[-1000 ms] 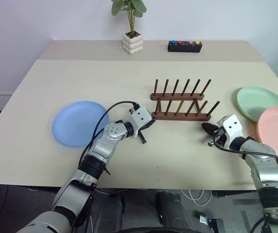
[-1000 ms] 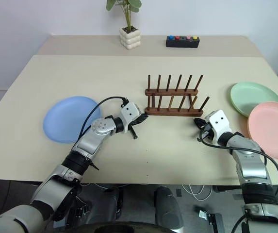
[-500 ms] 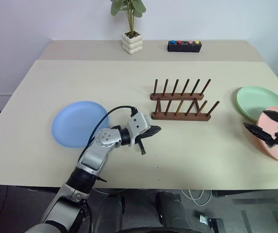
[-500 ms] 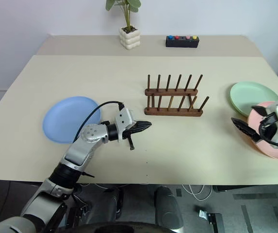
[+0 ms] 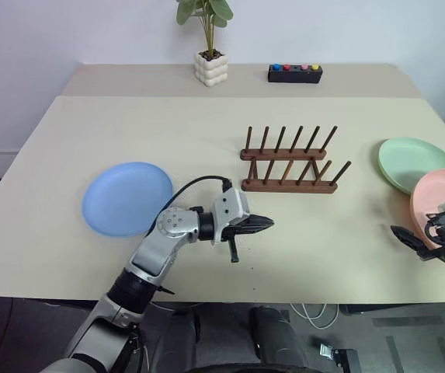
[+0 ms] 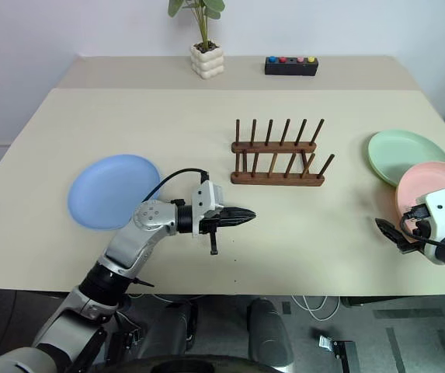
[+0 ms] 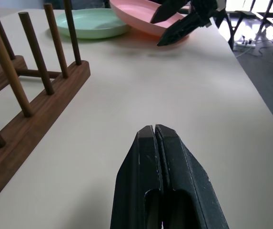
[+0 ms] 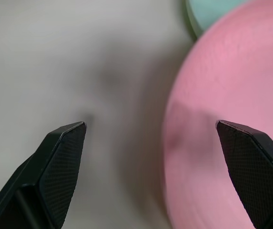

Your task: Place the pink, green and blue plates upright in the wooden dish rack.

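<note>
- Rack (image 5: 288,161) stands empty at centre frame, pegs up, none of the three plates in it; task judged at its first pickup
- Pink plate (image 5: 438,208) lies flat at the right edge, its far rim overlapping the green plate (image 5: 412,161), which sits just behind it, upper right; the overlap probably makes pink the one to lift first
- Blue plate (image 5: 127,197) lies flat at centre left, well apart from the rack and untouched
- Right gripper (image 8: 155,138) is spread wide, one finger over bare table (image 5: 168,124), the other over the pink plate, so the plate's near-left rim sits between the jaws; reads as lining up to pinch that rim
- No contact with the rim can be confirmed; fingers appear to hover above it
- Right arm pose: forearm enters from the lower right corner of the head view, gripper angled down and forward, tips at the plate's lower-left edge
- Left gripper (image 7: 161,143) is pressed fully shut and holds nothing
- Left arm pose: elbow bent at lower left, forearm crossing toward centre, gripper near level and pointing to frame right, just below the rack's left end, not touching it
- Judged parked out of the way, yet near enough to steady the rack or take a plate later
</note>
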You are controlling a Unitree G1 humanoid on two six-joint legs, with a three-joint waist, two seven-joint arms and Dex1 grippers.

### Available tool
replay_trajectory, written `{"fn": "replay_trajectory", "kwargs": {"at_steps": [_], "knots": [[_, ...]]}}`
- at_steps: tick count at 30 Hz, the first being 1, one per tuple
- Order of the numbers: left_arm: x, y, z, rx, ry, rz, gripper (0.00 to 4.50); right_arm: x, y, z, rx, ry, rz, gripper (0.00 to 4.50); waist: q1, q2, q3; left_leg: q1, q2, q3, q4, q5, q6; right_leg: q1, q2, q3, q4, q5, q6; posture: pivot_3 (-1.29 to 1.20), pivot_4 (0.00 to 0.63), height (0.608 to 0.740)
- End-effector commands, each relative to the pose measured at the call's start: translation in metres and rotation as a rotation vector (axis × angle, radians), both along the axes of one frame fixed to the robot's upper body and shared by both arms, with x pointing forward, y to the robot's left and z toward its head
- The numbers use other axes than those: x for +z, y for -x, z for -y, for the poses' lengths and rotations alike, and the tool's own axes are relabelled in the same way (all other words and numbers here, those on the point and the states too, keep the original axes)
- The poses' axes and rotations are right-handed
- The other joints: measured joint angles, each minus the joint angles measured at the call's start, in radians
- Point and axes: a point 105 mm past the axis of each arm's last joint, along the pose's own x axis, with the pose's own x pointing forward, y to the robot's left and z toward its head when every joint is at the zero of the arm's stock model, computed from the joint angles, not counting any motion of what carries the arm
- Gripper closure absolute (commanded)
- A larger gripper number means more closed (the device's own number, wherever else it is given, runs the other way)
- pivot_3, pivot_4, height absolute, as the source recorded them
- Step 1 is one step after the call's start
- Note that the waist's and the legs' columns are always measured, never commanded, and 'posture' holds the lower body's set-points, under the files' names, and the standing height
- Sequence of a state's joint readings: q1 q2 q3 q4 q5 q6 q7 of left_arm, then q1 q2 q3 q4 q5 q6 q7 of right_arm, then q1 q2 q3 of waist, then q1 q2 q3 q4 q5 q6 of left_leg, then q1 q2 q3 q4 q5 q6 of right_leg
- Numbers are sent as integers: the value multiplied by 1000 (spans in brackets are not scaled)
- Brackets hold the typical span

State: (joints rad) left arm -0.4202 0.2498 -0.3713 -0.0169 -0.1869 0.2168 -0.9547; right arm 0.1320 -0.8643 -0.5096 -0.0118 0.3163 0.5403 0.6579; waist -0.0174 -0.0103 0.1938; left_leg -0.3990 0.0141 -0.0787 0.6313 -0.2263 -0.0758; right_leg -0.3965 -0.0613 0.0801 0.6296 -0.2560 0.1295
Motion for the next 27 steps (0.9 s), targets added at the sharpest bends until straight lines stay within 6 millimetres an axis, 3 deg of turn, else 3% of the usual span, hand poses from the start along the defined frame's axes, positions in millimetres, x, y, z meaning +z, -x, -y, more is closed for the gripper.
{"fn": "replay_trajectory", "kwargs": {"at_steps": [1,3,10,15,18,23,25,27], "knots": [[8,4,3,-11,27,18,4500,0,-4,5,-25,42,5,294,0,0,0,0,0,0,0,0,0,0,0,0,0,0,0,0,150,730],[8,4,4,-8,26,21,4500,-4,-4,5,-20,65,-5,894,0,0,0,0,0,0,0,0,0,0,0,0,0,0,0,0,150,730],[8,4,5,-3,27,17,4500,-2,-3,2,2,96,-9,4477,0,-1,0,0,0,0,0,0,0,0,0,0,0,0,0,0,150,730],[9,4,6,-9,29,17,4500,4,-2,4,8,161,-7,4477,0,-1,0,0,0,0,0,0,0,0,0,0,0,0,0,0,150,730],[9,4,7,-16,31,15,4500,19,-2,-1,47,216,19,4477,0,-1,0,0,0,0,0,0,0,0,0,0,0,0,0,0,150,730],[9,3,8,-24,32,14,4500,54,-2,-24,197,258,98,4477,-2,-1,0,-1,0,0,0,0,0,-1,0,0,-1,0,0,0,150,730],[9,2,8,-24,31,15,4500,76,-6,-37,270,286,185,4477,-1,-1,0,-1,0,0,0,0,0,-1,0,0,-1,-1,1,0,150,730],[8,2,9,-26,31,16,4500,122,-21,-58,325,291,409,4477,-7,0,1,-1,0,0,0,0,0,-1,0,0,-1,-1,1,0,150,730]]}}
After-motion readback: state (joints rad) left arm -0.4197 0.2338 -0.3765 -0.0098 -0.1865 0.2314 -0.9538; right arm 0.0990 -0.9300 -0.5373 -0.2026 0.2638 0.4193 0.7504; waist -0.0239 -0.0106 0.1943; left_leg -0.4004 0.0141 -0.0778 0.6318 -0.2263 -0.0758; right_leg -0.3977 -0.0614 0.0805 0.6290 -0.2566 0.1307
